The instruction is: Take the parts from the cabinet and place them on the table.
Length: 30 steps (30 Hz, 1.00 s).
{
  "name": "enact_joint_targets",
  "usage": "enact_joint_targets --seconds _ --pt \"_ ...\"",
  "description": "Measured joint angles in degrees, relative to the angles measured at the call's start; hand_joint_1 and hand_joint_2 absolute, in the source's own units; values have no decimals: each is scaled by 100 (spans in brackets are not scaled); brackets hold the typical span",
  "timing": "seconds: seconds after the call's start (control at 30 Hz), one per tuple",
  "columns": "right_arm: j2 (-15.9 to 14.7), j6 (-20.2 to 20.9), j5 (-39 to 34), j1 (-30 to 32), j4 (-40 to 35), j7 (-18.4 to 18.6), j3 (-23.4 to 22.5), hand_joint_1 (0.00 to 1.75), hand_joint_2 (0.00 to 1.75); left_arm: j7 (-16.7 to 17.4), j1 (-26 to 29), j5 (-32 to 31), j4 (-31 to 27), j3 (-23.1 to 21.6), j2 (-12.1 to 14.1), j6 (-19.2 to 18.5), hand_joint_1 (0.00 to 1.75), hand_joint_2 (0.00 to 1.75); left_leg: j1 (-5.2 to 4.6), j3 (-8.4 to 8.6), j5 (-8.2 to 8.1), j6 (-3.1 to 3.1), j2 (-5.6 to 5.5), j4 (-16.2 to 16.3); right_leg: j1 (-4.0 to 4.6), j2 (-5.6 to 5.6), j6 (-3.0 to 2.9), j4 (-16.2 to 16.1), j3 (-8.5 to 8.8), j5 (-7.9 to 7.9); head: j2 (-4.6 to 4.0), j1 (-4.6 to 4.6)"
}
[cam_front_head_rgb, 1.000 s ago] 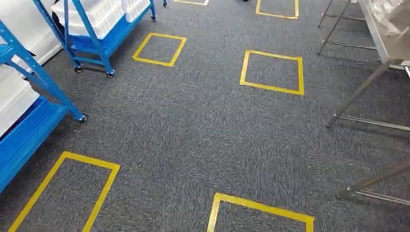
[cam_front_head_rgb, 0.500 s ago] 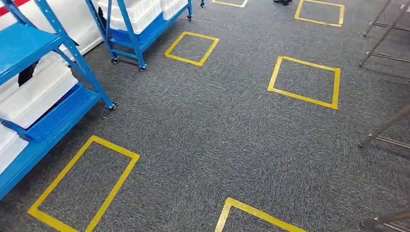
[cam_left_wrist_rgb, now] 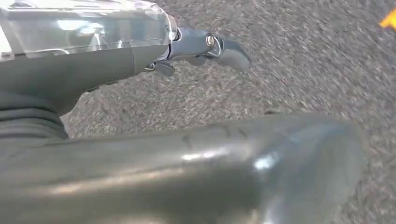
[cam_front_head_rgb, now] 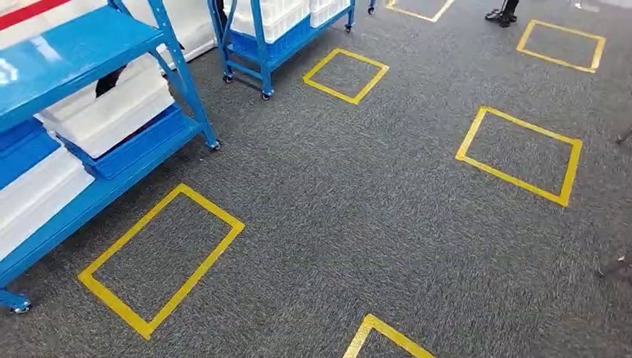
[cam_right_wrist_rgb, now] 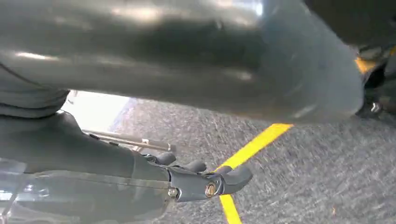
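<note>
Robot's looking down at grey carpet [cam_front_head_rgb: 358,216] marked w/ yellow tape squares [cam_front_head_rgb: 161,257]. A blue cabinet [cam_front_head_rgb: 82,45] stands at the robot's left, white bins [cam_front_head_rgb: 112,112] on its shelves (any parts would be inside them, can't see into the bins from here). A second blue cabinet [cam_front_head_rgb: 261,37] on wheels stands farther off, also loaded w/ white bins. Top of the head view: a person's dark shoes [cam_front_head_rgb: 501,13] beside another taped square.

Left hand [cam_left_wrist_rgb: 201,49] hangs over bare carpet, fingers [cam_left_wrist_rgb: 233,51] stretched out loose, nothing in them, thick thumb in the foreground of the wrist view. Right hand [cam_right_wrist_rgb: 205,179] likewise: fingers [cam_right_wrist_rgb: 233,177] relaxed and apart, holding nothing, above a strip of yellow tape [cam_right_wrist_rgb: 247,149] on the carpet. Behind it, a thin metal rod or leg [cam_right_wrist_rgb: 126,139] near a bright patch, too blurred to say what it belongs to.
</note>
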Motion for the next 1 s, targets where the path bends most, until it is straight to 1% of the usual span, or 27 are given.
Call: enact_joint_targets --seconds 0.03,0.07,0.1,0.13,0.17,0.2,0.23,0.27,0.3,0.33,0.4,0.43,0.47,0.5,0.53,0.57,0.6,0.63,0.67,0.7,0.73,0.77,0.8,0.9,0.93,0.97,1.0 --pt "0 0 -9 10 7 0 -2 0 0 0 -16 -13 0 0 0 -13 0 0 -1 -19 5 7 -62 2 -22 77 17 475 -228 -226 0 0" --pt "-2 0 -11 19 15 2 -11 0 0 0 -19 -17 0 0 0 -26 0 0 -5 -34 8 9 -146 6 -37 101 32 928 -455 -389 0 -2" --pt "-2 0 -11 23 17 4 -22 0 0 0 -16 -33 0 0 2 -43 0 0 -4 -41 12 3 -226 21 -46 105 45 1147 -576 -401 0 0" --pt "-2 0 -11 27 17 4 -28 0 0 0 -12 -37 0 0 4 -59 0 0 -1 -40 11 1 -299 31 -60 106 58 1093 -568 -272 0 0" --pt "-6 -2 -13 27 17 4 -33 0 0 0 -4 -59 0 -4 4 -72 0 0 6 -37 7 -10 -382 49 -76 115 64 807 -448 -38 0 -2" --pt "-9 -4 -15 27 17 4 -35 0 0 0 -3 -72 0 -11 4 -87 0 0 18 -38 -6 -36 -472 75 -93 156 67 312 -226 263 0 0" --pt "-11 -7 -17 34 17 4 -37 0 0 0 -6 -76 0 -22 4 -98 0 0 29 -43 -25 -66 -545 115 -120 309 73 -220 15 531 0 0" --pt "-11 -9 -17 50 22 4 -42 0 0 0 -10 -85 0 -33 4 -101 0 0 29 -106 -43 -106 -598 148 -154 694 69 -454 121 470 0 0" --pt "-9 -13 -20 40 28 -6 -44 0 0 0 -26 -87 0 -44 11 -109 0 0 11 -140 -55 -158 -667 200 -130 672 54 -501 97 482 0 -2" --pt "-9 -18 -20 32 28 -11 -46 0 0 -2 -27 -90 0 -50 22 -111 0 0 25 -159 -30 -199 -705 183 -111 595 32 -490 89 490 0 -2" --pt "-9 -24 -20 23 28 -20 -50 0 0 -4 -6 -92 0 -63 28 -114 0 0 54 -189 -2 -279 -841 153 -89 472 -34 -499 106 498 0 -2" --pt "-4 -28 -20 20 28 -37 -52 0 0 -4 1 -94 0 -70 37 -116 0 0 58 -200 -34 -288 -784 214 -129 368 -94 -558 113 532 0 -2" --pt "-9 -33 -20 30 28 -44 -59 0 0 -15 8 -94 -2 -77 31 -120 0 0 51 -270 -151 -298 -457 367 -115 297 -135 -570 122 529 0 -2" --pt "-11 -37 -20 46 28 -63 -68 0 0 -18 -5 -94 -2 -79 33 -127 0 0 53 -453 -386 -315 -247 730 -104 215 -172 -569 118 526 0 -2" --pt "-11 -50 -20 60 28 -66 -74 0 0 -20 -23 -94 -2 -79 35 -129 0 0 57 -670 -617 -337 -152 1177 -84 127 -181 -567 112 521 0 -2" --pt "-11 -50 -20 74 31 -66 -79 0 0 -26 -34 -94 -2 -79 37 -131 0 0 58 -893 -813 -354 -117 1652 -64 26 -192 -565 106 514 0 -2" --pt "-11 -50 -20 73 31 -66 -81 0 0 -37 -33 -94 -2 -81 37 -131 0 0 58 -1038 -895 -365 -100 1975 -51 -63 -199 -561 98 509 0 -2" --pt "-11 -50 -20 69 31 -66 -81 0 0 -44 -19 -94 -2 -83 37 -131 0 0 57 -1033 -829 -367 -89 1991 -43 -143 -202 -561 103 503 0 -2" --pt "-11 -50 -20 60 31 -66 -81 0 0 -50 -2 -94 -2 -83 37 -131 0 0 56 -897 -657 -356 -78 1746 -37 -211 -203 -560 112 495 0 -2" --pt "-11 -50 -20 46 31 -66 -81 0 0 -55 7 -92 -2 -83 37 -133 0 0 52 -641 -413 -337 -53 1270 -33 -280 -195 -560 128 483 0 -2" --pt "-11 -50 -20 38 31 -66 -81 0 0 -59 6 -92 -2 -83 39 -142 0 0 41 -345 -187 -303 42 734 -29 -343 -181 -560 157 473 0 -2" --pt "-11 -50 -17 36 31 -66 -81 0 0 -63 2 -92 -2 -83 48 -149 0 0 6 -90 -90 -242 365 276 -17 -399 -162 -561 183 460 0 -2" --pt "-11 -50 -17 36 31 -66 -81 0 0 -68 -17 -92 -2 -83 61 -155 0 0 -37 -95 -116 -199 378 205 13 -468 -116 -545 187 434 0 -2" --pt "-13 -50 7 -13 31 -63 -81 0 0 -87 14 -85 -2 -83 83 -166 0 0 -64 -135 -103 -123 191 206 -9 -621 -42 -577 230 440 0 -2" --pt "-13 -50 11 -42 31 -63 -81 0 0 -87 21 -85 -2 -83 83 -168 0 0 -14 -99 -55 -66 122 118 13 -654 10 -581 265 417 0 -2" --pt "-39 -50 11 -32 31 -55 -81 0 0 -98 31 -85 -2 -83 77 -175 0 0 8 -49 -10 -48 78 71 -29 -334 49 -468 232 323 0 0" --pt "-44 -50 13 -23 31 -59 -81 0 0 -94 24 -85 -2 -83 76 -183 0 0 22 -63 -1 -20 32 68 -34 -106 51 -206 107 130 0 -2"
